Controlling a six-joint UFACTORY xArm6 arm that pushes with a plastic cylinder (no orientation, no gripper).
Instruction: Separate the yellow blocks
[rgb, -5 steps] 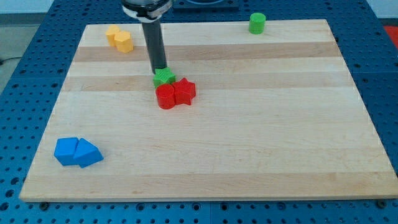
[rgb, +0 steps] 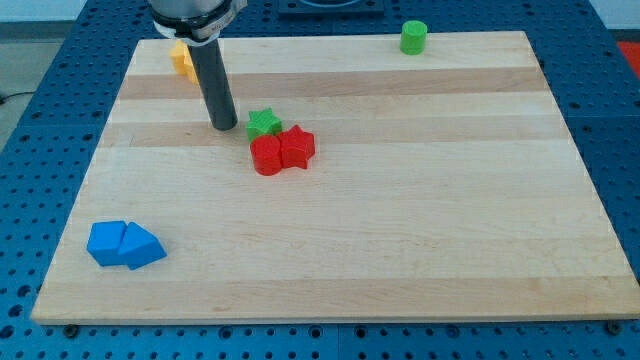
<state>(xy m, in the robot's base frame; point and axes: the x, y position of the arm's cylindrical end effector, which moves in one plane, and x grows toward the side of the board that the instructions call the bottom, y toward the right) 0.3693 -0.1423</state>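
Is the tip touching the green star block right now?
No: my tip rests on bare board to the view's left of the green star block, with a visible gap between them.

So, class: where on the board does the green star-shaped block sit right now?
The green star block sits left of centre in the upper half, touching the red blocks below it, with my tip just to its left.

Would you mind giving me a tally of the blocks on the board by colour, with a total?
Yellow: 2 visible, side by side, the right one partly hidden behind my rod.
Green: 2, the green star and the green cylinder.
Red: 2, the red cylinder and the red star.
Blue: 2, the blue cube and the blue triangular block.
Total: 8 visible.
My tip sits left of the green star.
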